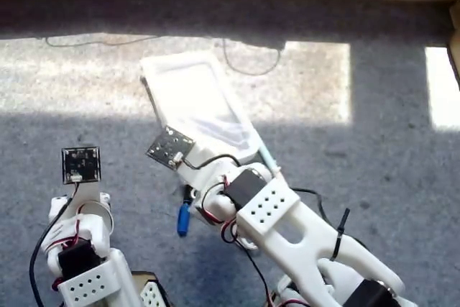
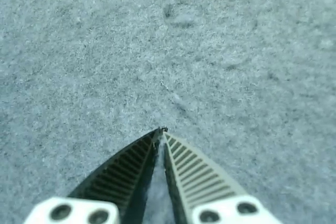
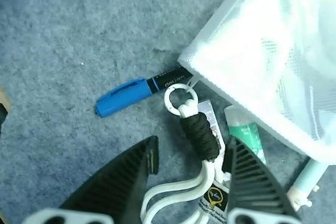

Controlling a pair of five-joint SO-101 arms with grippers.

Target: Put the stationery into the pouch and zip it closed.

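High: pouch [image 1: 198,106] flat on carpet [image 1: 374,177], marker [image 1: 184,218] just beside it, not yet in.
Left wrist: left gripper [image 2: 161,130] clenched on nothing, over carpet.
Right wrist: right gripper [image 3: 191,141] spread wide around cord [image 3: 199,132]; marker and tube [image 3: 244,132] outside, so packing and zipping probably all left.

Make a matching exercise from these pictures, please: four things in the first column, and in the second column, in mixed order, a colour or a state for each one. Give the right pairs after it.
Column 1
1. pouch
2. marker
3. left gripper
4. right gripper

Column 2
a. shut, above bare carpet
b. blue cap, black body
c. open, with a white cord in the gap
d. white mesh

Right pairs: 1-d, 2-b, 3-a, 4-c.
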